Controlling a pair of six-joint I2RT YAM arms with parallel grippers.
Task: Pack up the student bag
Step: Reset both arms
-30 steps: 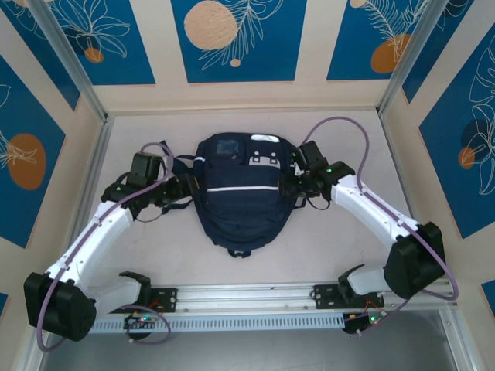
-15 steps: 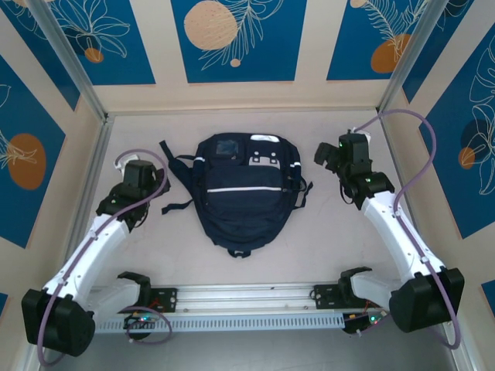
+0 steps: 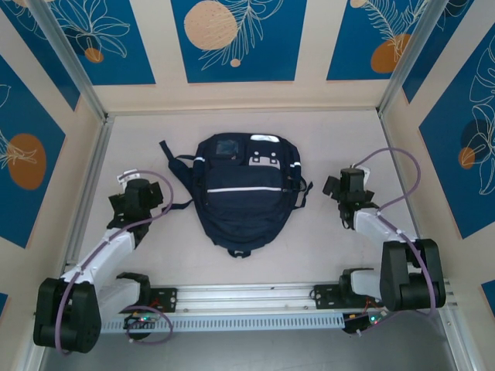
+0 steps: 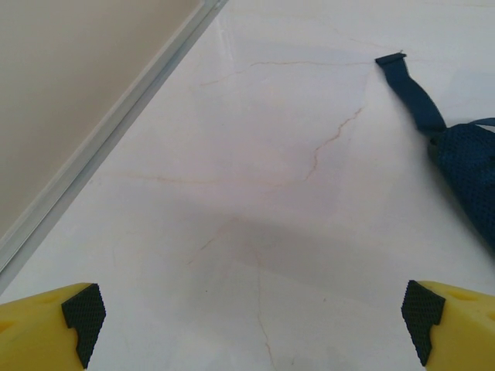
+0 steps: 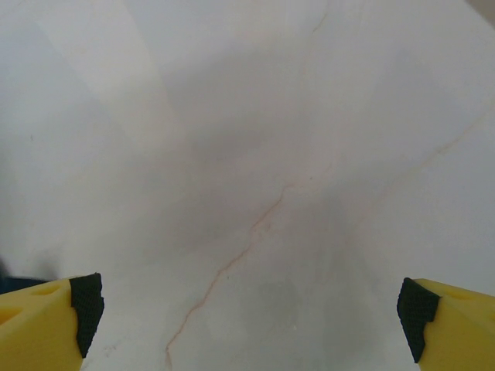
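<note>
The student bag (image 3: 241,193), a dark navy backpack with thin white stripes and a white patch near its top, lies flat in the middle of the table. Its straps trail out to the left, and one strap end (image 4: 410,89) and a navy mesh edge (image 4: 468,170) show in the left wrist view. My left gripper (image 3: 138,197) hangs left of the bag, apart from it, jaws wide open over bare table (image 4: 255,317). My right gripper (image 3: 344,189) is right of the bag, also open with nothing between its yellow fingers (image 5: 46,321).
The table (image 3: 309,247) is a pale marbled surface, walled at the back and sides by beige panels with blue prints. A metal rail (image 3: 247,297) carrying both arm bases runs along the near edge. A wall strip (image 4: 100,147) lies close left of my left gripper.
Both arms have pulled back from the bag's sides toward the near edge and outward. Both grippers have opened wide. The bag lies where it was.
</note>
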